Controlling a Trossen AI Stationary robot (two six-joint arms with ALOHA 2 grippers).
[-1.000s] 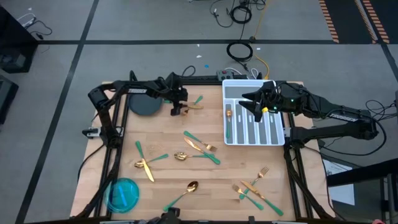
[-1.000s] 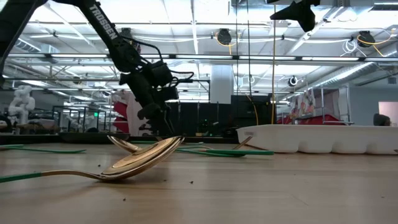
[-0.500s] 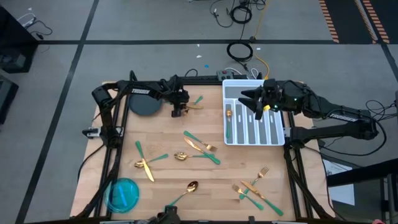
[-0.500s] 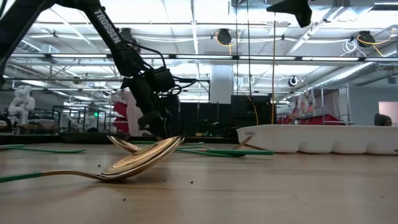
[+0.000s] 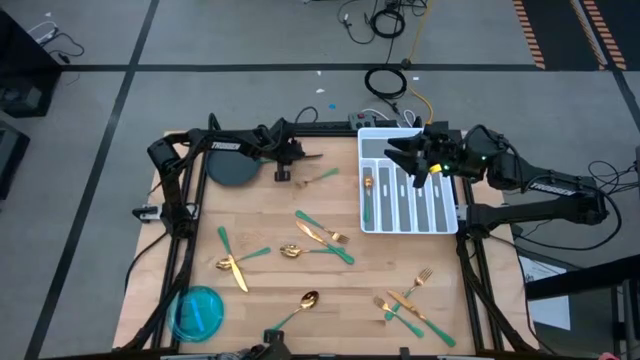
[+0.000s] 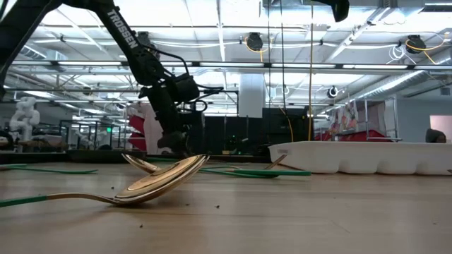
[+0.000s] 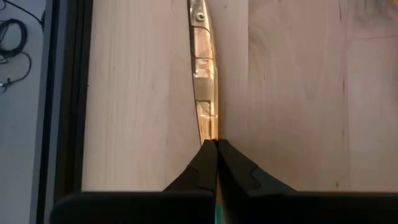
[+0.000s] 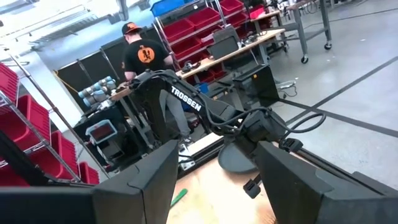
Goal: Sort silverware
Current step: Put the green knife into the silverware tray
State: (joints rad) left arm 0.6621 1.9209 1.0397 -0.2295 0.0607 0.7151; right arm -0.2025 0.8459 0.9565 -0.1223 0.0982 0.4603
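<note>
The silverware lies scattered over the wooden table: gold heads, green handles (image 5: 322, 236), with one spoon close to the low camera (image 6: 152, 185). My left gripper (image 5: 284, 172) is down at the table's far left part, shut on one piece (image 5: 318, 177) beside the dark round plate (image 5: 232, 170). My right gripper (image 5: 408, 160) hangs high over the white divided tray (image 5: 362, 222), open, with nothing between its fingers (image 8: 155, 180). One gold piece (image 5: 367, 188) lies in the tray's left compartment. My left gripper pinches the piece between its two fingertips (image 7: 205, 158), where the gold head (image 7: 210, 127) meets the green handle (image 7: 217, 213). The fingers slant down from the table's left. The gold head runs on ahead of them, on edge along the wood.
A blue bowl (image 5: 198, 310) stands at the near left corner. Pieces lie in clusters at the middle (image 5: 300, 250), near left (image 5: 238, 262), near middle (image 5: 300, 303) and near right (image 5: 405, 302). In the low view the tray (image 6: 367, 156) stands at the right.
My left gripper has sunk a little onto the table and shut on the piece beside the dark plate. My right gripper has tipped upward over the tray, staying open.
</note>
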